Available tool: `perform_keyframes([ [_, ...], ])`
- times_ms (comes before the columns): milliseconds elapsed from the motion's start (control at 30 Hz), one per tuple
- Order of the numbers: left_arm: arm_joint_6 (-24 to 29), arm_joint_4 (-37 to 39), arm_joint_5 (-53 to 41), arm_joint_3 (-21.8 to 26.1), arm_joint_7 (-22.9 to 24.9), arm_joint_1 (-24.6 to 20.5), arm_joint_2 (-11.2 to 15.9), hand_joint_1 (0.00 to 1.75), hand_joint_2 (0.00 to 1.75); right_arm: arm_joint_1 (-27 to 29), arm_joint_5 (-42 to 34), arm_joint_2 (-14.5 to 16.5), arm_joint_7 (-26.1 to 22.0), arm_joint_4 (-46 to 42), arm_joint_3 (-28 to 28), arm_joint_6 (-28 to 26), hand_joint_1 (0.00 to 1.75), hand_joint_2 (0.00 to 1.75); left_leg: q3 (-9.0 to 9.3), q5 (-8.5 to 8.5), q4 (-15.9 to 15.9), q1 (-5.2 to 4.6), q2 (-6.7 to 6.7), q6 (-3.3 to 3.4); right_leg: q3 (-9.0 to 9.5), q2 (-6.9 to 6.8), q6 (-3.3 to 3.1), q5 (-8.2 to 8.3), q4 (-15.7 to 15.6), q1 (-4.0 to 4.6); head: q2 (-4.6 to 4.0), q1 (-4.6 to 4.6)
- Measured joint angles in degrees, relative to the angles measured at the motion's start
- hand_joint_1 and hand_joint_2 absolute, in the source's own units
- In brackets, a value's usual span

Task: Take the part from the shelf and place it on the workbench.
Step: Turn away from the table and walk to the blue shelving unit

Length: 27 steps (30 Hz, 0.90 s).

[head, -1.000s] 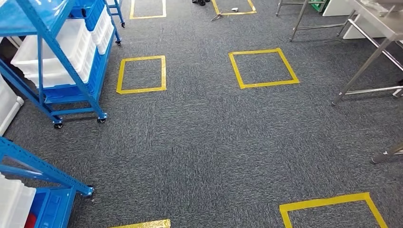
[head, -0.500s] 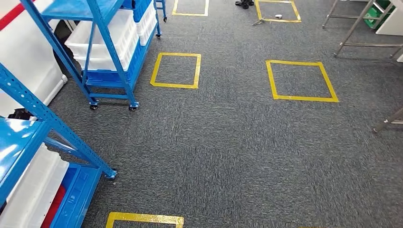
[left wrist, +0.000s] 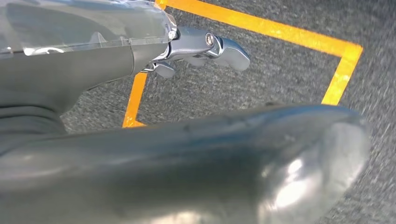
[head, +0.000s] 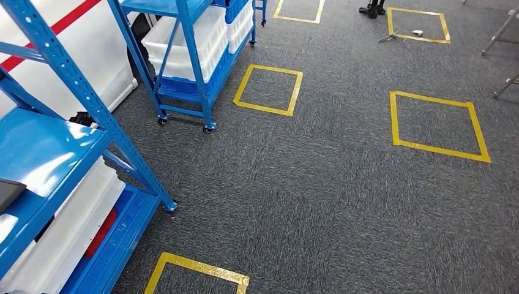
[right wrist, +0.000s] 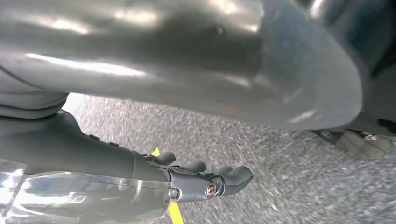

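So, quick rundown:

- Head view looks down at grey carpet (head: 306, 196) with yellow tape squares: one (head: 261, 109) just beside the far shelf, another (head: 440, 150) further right, and a third (head: 202, 268) close in by the near shelf.
- Near shelf (head: 43, 153) is blue and stands at the left edge. A white bin (head: 67, 226) sits on its lower level, with something red (head: 101, 233) next to it.
- The part: honestly can't pick it out for sure. A dark flat thing (head: 9, 193) lies on the near shelf's blue level, cut off by the picture edge, and I can't tell what it is.
- Far shelf (head: 193, 61) is also blue and on wheels, with white bins (head: 171, 43) stacked in it.
- Thin metal legs (head: 503, 27) poke in at the far top right. Could be a table, too little of it to say.
- A pair of dark shoes (head: 372, 8) stands at the top by another taped square.
- Left robot hand (left wrist: 196, 46) hangs over the carpet above a tape corner (left wrist: 336, 70). It is released, fingers stretched out with nothing in them.
- Right robot hand (right wrist: 205, 179) is the same deal: fingers out, grasping nothing, with a bit of tape (right wrist: 173, 212) on the floor below it.
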Motion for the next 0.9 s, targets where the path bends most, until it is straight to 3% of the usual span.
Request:
perform_keyframes([
  [33, -0.02, 0.00, 0.00, 0.00, -0.17, -0.03, 0.03, 0.00, 0.00, -0.10, 0.04, 0.00, 0.00, 0.00, 0.00, 0.03, 0.00, 0.00, 0.50, 0.15, -1.09, -0.16, 0.32, 0.41, 0.11, -0.49, 0.29, -0.16, 0.09, 0.11, 0.00, 0.00],
  [100, -0.12, 0.00, 0.01, 0.00, -0.48, 0.14, 0.10, 0.00, 0.00, -0.46, 0.14, 0.01, 0.00, -0.01, 0.01, 0.08, 0.00, 0.00, 0.36, 0.23, -1.16, -0.28, -0.80, 1.18, 0.36, -1.25, 0.88, -0.35, 0.12, 0.16, 0.00, -0.01],
  [167, -0.22, 0.00, 0.02, 0.00, -0.67, 0.31, 0.13, 0.00, 0.00, -0.68, 0.19, 0.01, 0.05, -0.02, 0.02, 0.09, 0.00, 0.00, 0.46, 0.50, -1.51, -0.05, -1.85, 1.85, 0.03, 0.48, 1.56, -1.59, 1.58, -0.10, 0.00, 0.01],
  [200, -0.25, 0.00, 0.03, 0.00, -0.72, 0.25, 0.14, 0.00, 0.00, -0.64, 0.20, 0.01, 0.09, -0.02, 0.02, 0.09, 0.00, 0.00, 0.57, 0.66, -1.68, 0.10, -2.42, 2.15, -0.96, 2.08, 1.85, -3.12, 3.90, -0.26, 0.00, 0.01],
  [267, -0.30, 0.01, 0.04, 0.00, -0.76, 0.04, 0.16, 0.00, 0.00, -0.41, 0.21, 0.00, 0.19, -0.02, 0.02, 0.06, 0.00, 0.00, 0.38, 0.82, -1.71, 0.12, -3.61, 2.50, -4.70, 4.80, 2.07, -7.02, 11.63, -0.45, 0.00, 0.02],
  [300, -0.32, 0.01, 0.04, 0.00, -0.75, -0.01, 0.20, 0.00, 0.00, -0.34, 0.21, 0.00, 0.22, -0.02, 0.01, 0.03, 0.00, 0.00, 0.31, 0.85, -1.68, 0.09, -4.28, 2.55, -6.57, 5.19, 2.11, -8.24, 15.19, -0.48, 0.00, 0.01],
  [333, -0.36, 0.02, 0.04, 0.00, -0.75, 0.04, 0.25, 0.00, 0.00, -0.31, 0.21, 0.00, 0.24, -0.02, 0.01, -0.01, 0.00, 0.00, 0.28, 0.87, -1.65, 0.07, -5.00, 2.57, -7.70, 5.34, 2.10, -8.38, 17.17, -0.49, 0.00, 0.01],
  [367, -0.42, 0.02, 0.04, 0.00, -0.75, 0.12, 0.29, 0.00, 0.00, -0.30, 0.20, 0.00, 0.27, -0.02, 0.01, -0.04, 0.00, 0.00, 0.31, 0.87, -1.58, 0.06, -5.78, 2.55, -7.75, 5.45, 2.04, -7.28, 16.84, -0.52, 0.00, 0.01],
  [400, -0.51, 0.02, 0.04, 0.00, -0.76, 0.17, 0.33, 0.00, 0.00, -0.31, 0.19, 0.00, 0.32, -0.02, 0.00, -0.07, 0.00, 0.00, 0.36, 0.87, -1.52, 0.06, -6.62, 2.50, -6.69, 5.74, 1.91, -5.21, 14.20, -0.59, 0.00, 0.01],
  [467, -0.73, 0.01, 0.04, 0.00, -0.79, 0.14, 0.32, 0.00, 0.00, -0.24, 0.14, -0.02, 0.61, -0.02, -0.04, -0.11, 0.00, 0.00, 0.31, 0.87, -1.29, 0.02, -8.23, 2.20, -3.20, 8.12, 1.50, -0.94, 6.04, -0.73, 0.00, 0.01],
  [533, -0.88, 0.00, 0.04, 0.00, -0.90, 0.05, 0.30, 0.00, 0.00, -0.22, 0.11, -0.05, 0.90, -0.01, -0.16, -0.13, 0.00, 0.00, -0.05, 0.96, -1.10, 0.00, -9.54, 1.57, -1.44, 10.03, 1.21, 0.66, 1.50, -0.71, 0.00, 0.01],
  [600, -0.96, 0.02, 0.04, 0.00, -1.13, 0.16, 0.35, 0.00, 0.00, -0.41, 0.21, -0.05, 1.02, -0.02, -0.24, -0.09, 0.00, 0.00, -0.46, 1.19, -1.19, 0.07, -10.69, 0.73, -1.40, 9.30, 0.78, 0.73, 1.07, -0.62, 0.00, 0.01],
  [633, -0.99, 0.02, 0.05, 0.00, -1.26, 0.29, 0.36, 0.00, 0.00, -0.51, 0.28, -0.04, 1.09, -0.02, -0.24, -0.07, 0.00, 0.00, -0.65, 1.11, -1.04, 0.13, -10.33, 0.39, -1.31, 8.60, 0.41, 0.86, 0.87, -0.65, 0.00, 0.00],
  [700, -1.02, 0.03, 0.06, 0.00, -1.43, 0.34, 0.36, 0.00, 0.00, -0.43, 0.45, -0.02, 1.21, -0.02, -0.24, -0.05, 0.00, 0.00, -1.90, -0.74, 1.59, 0.05, -7.44, -0.17, -1.17, 7.05, -0.45, 1.09, 0.39, -0.79, 0.00, 0.00],
  [733, -1.02, 0.03, 0.07, 0.00, -1.45, 0.24, 0.33, 0.00, 0.00, -0.32, 0.50, -0.02, 1.29, -0.02, -0.24, -0.04, 0.00, 0.00, -3.26, -2.61, 4.68, 0.06, -5.57, -0.39, -1.16, 6.19, -0.74, 1.09, 0.30, -0.67, 0.00, -0.01],
  [800, -1.02, 0.03, 0.07, 0.00, -1.45, 0.01, 0.31, 0.00, 0.00, -0.06, 0.58, -0.02, 1.45, -0.01, -0.25, -0.04, 0.00, 0.00, -6.85, -6.45, 12.58, 0.12, -3.96, -0.85, -1.23, 4.40, -1.01, 0.97, 0.31, -0.41, 0.00, -0.01],
  [833, -1.02, 0.03, 0.07, 0.00, -1.45, 0.07, 0.31, 0.00, 0.00, 0.01, 0.61, -0.02, 1.53, 0.00, -0.26, -0.04, 0.00, 0.00, -7.92, -7.21, 15.11, 0.17, -3.78, -1.00, -1.24, 3.53, -1.05, 0.92, 0.32, -0.32, 0.00, -0.01],
  [867, -1.02, 0.03, 0.08, 0.00, -1.44, 0.19, 0.30, 0.00, 0.00, 0.02, 0.66, -0.02, 1.58, -0.01, -0.26, -0.04, 0.00, 0.00, -7.89, -6.83, 15.47, 0.20, -3.62, -1.09, -1.23, 2.71, -1.03, 0.86, 0.35, -0.27, 0.00, -0.01],
  [900, -1.02, 0.04, 0.08, 0.00, -1.44, 0.32, 0.30, 0.00, 0.00, -0.01, 0.71, -0.02, 1.60, -0.01, -0.26, -0.04, 0.00, 0.00, -6.65, -5.45, 13.41, 0.21, -3.35, -1.10, -1.16, 1.95, -0.97, 0.78, 0.38, -0.24, 0.00, -0.01],
])
